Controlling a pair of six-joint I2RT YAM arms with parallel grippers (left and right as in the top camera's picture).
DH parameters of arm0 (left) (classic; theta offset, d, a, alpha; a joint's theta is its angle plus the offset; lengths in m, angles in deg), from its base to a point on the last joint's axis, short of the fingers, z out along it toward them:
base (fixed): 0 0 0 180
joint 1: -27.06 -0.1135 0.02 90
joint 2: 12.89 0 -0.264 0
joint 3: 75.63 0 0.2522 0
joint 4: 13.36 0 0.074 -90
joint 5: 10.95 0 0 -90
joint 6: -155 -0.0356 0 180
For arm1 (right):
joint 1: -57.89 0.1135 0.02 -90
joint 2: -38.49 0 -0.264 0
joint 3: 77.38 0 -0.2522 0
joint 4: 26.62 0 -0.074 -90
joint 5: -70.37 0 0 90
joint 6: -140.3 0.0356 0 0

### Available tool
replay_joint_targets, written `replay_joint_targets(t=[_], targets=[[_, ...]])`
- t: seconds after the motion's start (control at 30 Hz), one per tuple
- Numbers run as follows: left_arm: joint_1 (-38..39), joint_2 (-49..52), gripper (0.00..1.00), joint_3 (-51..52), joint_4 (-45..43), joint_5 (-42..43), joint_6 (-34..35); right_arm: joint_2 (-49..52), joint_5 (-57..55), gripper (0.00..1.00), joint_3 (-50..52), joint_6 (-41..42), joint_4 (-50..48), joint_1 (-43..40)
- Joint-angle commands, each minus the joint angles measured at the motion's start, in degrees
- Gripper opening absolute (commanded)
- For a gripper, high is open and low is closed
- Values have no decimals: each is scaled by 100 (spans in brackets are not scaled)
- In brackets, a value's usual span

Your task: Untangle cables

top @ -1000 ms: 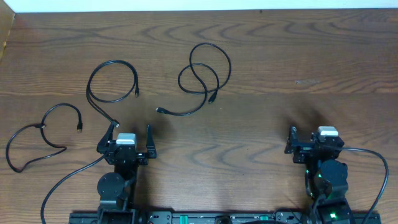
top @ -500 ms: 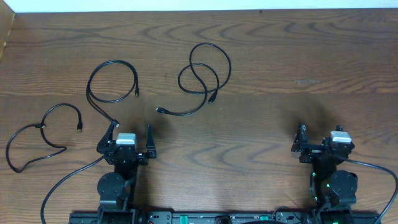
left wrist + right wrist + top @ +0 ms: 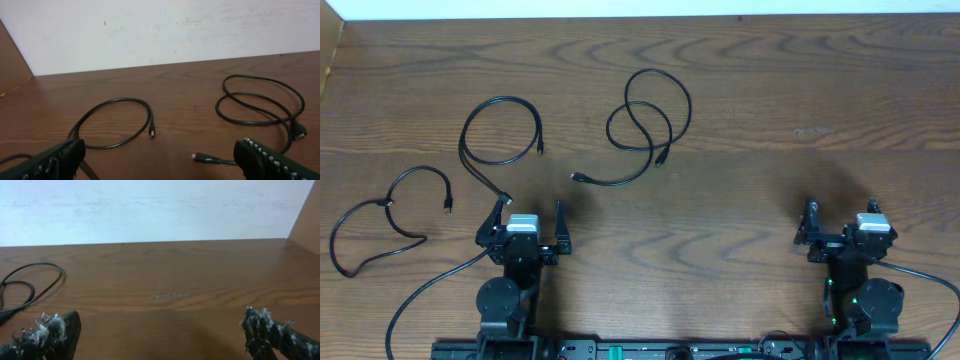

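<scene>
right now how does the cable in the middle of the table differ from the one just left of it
The middle cable curls into two overlapping loops; the cable to its left makes one loop with a tail. That tail's end lies very close to the left gripper, beside one of its fingers, while the middle cable's ends lie well apart from it. Both are thin, black, ungripped, and lie loose on the table, separate from each other.

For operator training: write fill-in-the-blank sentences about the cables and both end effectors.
The table holds ___ separate cables. The left end effector is wide ___, gripping nothing. The right end effector holds ___. The double-looped cable lies nearer the ___ end effector.
Missing: three; open; nothing; left.
</scene>
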Motion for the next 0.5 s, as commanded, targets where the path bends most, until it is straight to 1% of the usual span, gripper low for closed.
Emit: replay_joint_targets(t=[0.0, 0.47], targets=[[2, -31, 100, 90, 243, -179, -31, -44, 96, 99, 9, -81, 42, -35], [2, -31, 100, 90, 243, -179, -31, -44, 219, 99, 9, 70, 46, -221]])
